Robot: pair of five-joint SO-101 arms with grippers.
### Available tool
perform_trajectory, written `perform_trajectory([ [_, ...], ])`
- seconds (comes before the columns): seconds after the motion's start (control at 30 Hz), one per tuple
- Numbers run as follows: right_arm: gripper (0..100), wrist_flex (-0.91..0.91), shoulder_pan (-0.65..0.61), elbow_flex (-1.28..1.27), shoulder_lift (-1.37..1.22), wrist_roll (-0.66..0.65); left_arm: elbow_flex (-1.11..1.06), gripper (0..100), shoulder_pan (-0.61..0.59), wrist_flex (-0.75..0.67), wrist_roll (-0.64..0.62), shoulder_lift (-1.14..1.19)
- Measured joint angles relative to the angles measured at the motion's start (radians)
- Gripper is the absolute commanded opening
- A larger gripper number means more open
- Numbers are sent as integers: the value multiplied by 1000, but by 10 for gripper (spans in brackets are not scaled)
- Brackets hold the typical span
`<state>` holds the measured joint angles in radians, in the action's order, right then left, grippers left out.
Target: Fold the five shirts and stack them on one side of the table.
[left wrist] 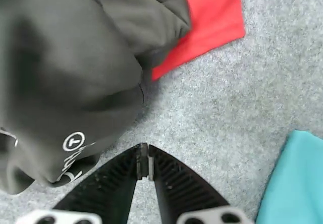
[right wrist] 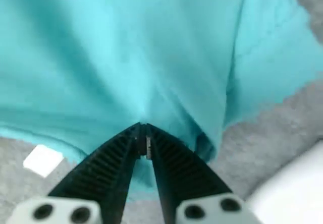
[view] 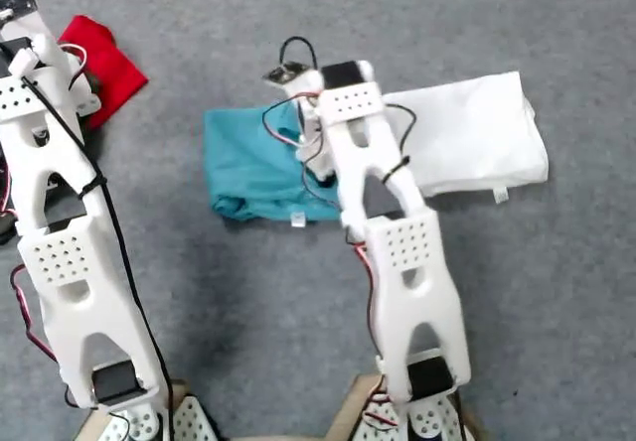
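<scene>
Only the white shirt (view: 477,133), at right, and the teal shirt (view: 248,168) mid-frame look folded. The red shirt (view: 104,64) upper left and the dark shirt (left wrist: 65,72) touching it seem left to do. The left gripper (left wrist: 143,159) is closed and empty; the right gripper (right wrist: 143,138) is closed over the teal shirt.

Left arm (view: 62,262), right arm (view: 412,262): white plastic, perforated plates, black-red cables (view: 121,252); black ridged fingers (left wrist: 174,181).

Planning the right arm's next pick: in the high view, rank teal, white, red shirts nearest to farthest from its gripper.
1. teal shirt, right under the right gripper.
2. white shirt, beside the arm.
3. red shirt, far corner by left arm.
</scene>
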<state>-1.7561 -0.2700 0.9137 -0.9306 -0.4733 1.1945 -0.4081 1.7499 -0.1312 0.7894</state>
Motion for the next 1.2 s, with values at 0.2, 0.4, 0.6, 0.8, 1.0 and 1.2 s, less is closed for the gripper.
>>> perform_trajectory([
  [0.2,15,0,6,-5,210,-75,0,29,0,0,6,0],
  [0.4,15,103,-51,0,230,-80,-2,29,8,0,6,0],
  [0.6,15,222,-158,58,38,-17,-35,29,34,0,6,0],
  [0.8,15,302,-52,261,-169,-5,-58,29,34,0,6,0],
  [1.0,15,322,117,555,-273,-3,-58,29,34,0,6,0],
  [1.2,15,293,152,710,-290,-3,-58,29,63,0,6,0],
])
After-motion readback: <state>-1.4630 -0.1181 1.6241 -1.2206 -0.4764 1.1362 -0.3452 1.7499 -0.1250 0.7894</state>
